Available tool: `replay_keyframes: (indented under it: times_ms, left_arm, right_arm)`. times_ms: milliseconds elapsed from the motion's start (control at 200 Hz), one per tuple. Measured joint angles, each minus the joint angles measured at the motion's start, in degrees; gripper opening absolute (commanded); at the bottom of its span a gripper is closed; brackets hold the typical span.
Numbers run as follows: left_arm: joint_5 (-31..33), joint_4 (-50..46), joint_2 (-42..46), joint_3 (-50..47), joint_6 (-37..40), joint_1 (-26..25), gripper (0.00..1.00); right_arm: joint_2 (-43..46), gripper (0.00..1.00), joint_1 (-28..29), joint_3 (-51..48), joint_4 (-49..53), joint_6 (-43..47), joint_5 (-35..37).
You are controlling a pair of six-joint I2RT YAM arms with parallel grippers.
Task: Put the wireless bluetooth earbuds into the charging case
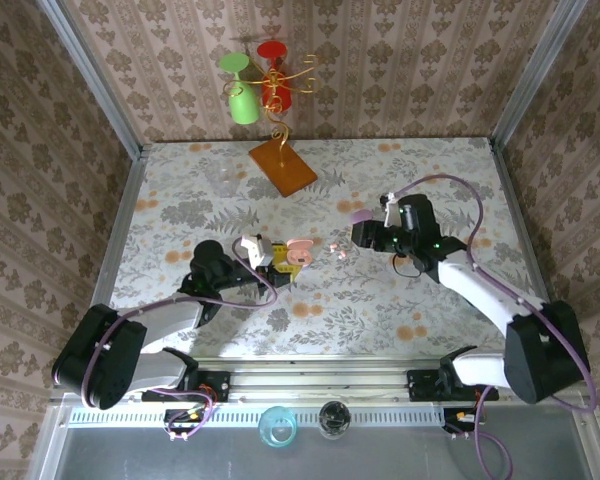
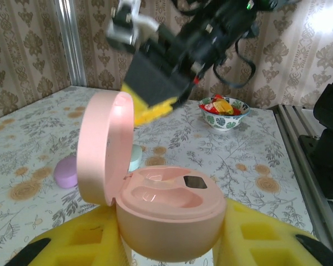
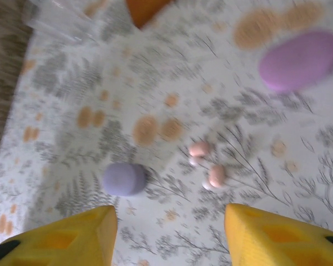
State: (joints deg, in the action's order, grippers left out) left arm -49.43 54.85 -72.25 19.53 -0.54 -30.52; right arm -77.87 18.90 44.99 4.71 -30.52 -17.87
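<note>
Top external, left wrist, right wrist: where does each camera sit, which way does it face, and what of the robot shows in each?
Top external: above and behind the robot, looking down on the table; left gripper and right gripper show.
Left wrist: low, facing across the table; left gripper clamps the open pink case.
Right wrist: looking down on the pink earbuds; right gripper open.
Shared: top external also shows that case and the earbuds.

No legible text, brand or number in any view. The small dark window [image 2: 195, 182] on the pink charging case [image 2: 172, 221], centre of the left wrist view, shows no characters. Print on the wrappers [image 2: 221, 105] in the candy bowl [image 2: 225, 123], upper right there, is too small to read.
</note>
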Motion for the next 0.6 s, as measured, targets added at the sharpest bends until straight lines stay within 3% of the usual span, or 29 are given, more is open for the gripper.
replay_keyframes:
  times_ms: [100, 255, 600]
  left_arm:
    - [0.0, 0.5, 0.0, 0.0, -0.4, 0.2, 0.33]
    - [0.0, 1.2, 0.0, 0.0, -0.9, 0.2, 0.33]
    - [-0.2, 1.1, 0.0, 0.0, -1.2, 0.2, 0.33]
  right_arm:
    - [-5.4, 0.41, 0.1, 0.6, 0.8, -1.9, 0.4]
    - [-12.9, 0.36, 0.3, 3.5, 1.1, -3.0, 0.2]
    - [-22.1, 0.35, 0.3, 9.2, -0.2, -2.9, -2.6]
